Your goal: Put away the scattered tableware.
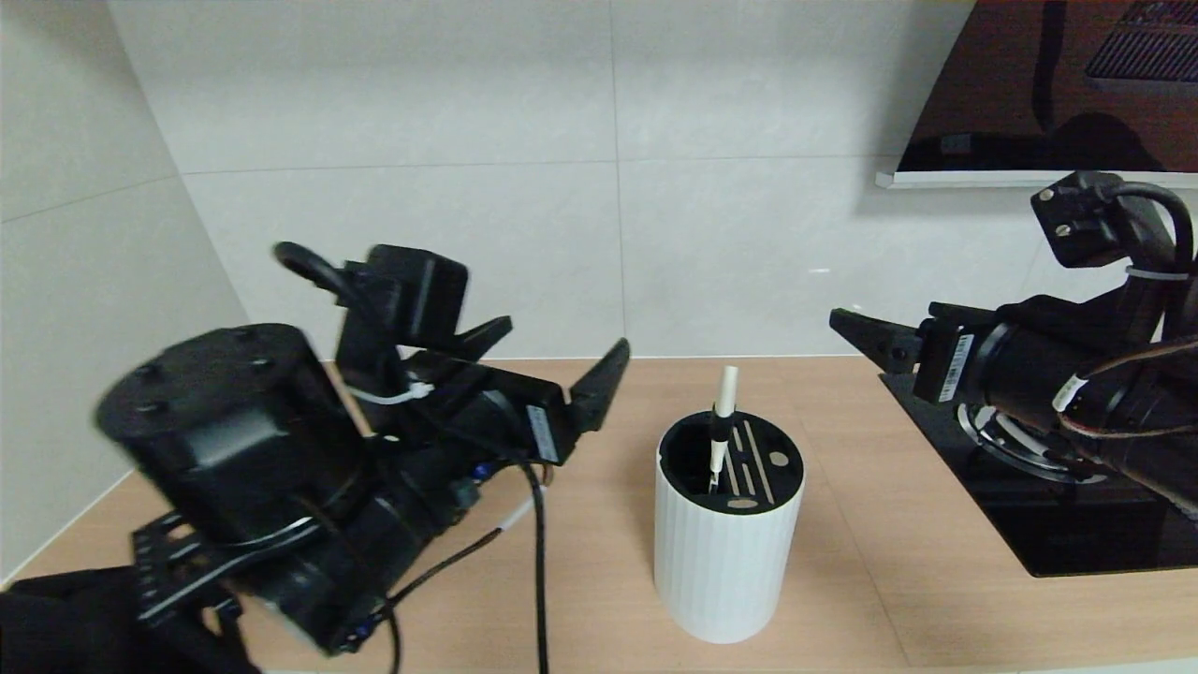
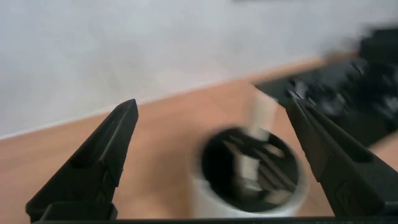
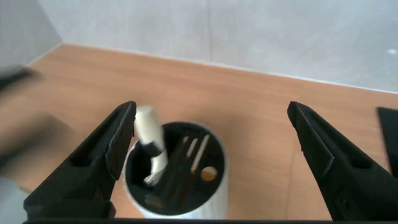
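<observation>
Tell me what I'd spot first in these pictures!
A white ribbed holder stands in the middle of the wooden counter, with one white-handled utensil poking up from its black slotted top. The left gripper and the right gripper hover open to either side of it.

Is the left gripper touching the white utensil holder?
Apart. In the head view, bare counter shows between the open left gripper and the white utensil holder.
</observation>
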